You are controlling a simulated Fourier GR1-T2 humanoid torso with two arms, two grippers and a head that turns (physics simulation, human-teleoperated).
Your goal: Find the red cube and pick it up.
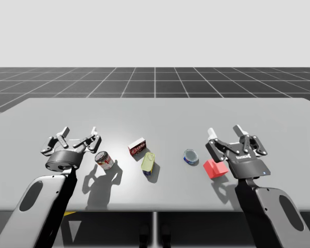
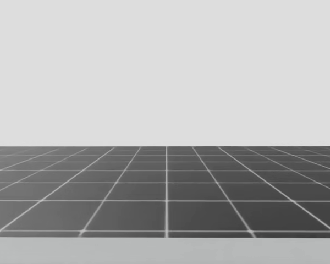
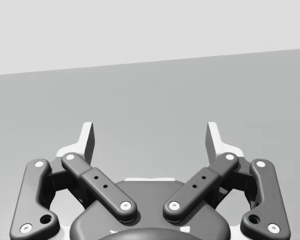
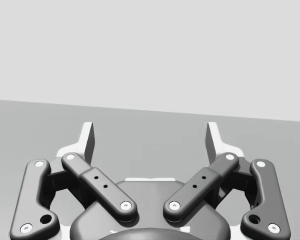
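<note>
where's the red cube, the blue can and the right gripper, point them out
red cube [image 1: 214, 169]: high view, on its visible red face.
blue can [image 1: 191, 156]: high view, on its middle.
right gripper [image 1: 224, 130]: high view, midway between its open fingertips.

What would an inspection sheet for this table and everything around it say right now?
Surface: grey table, flat, with things lying on its near half.
Job's things: red cube on the table, close by my right gripper, not held.
Clutter: red and white can standing upright; red box; yellow-green can lying down; short blue can.
Grippers: left gripper open, nothing between its fingers; right gripper open, nothing between its fingers.
Cables: nothing seen.
Surroundings: dark gridded floor beyond the table, plain pale backdrop.
</note>
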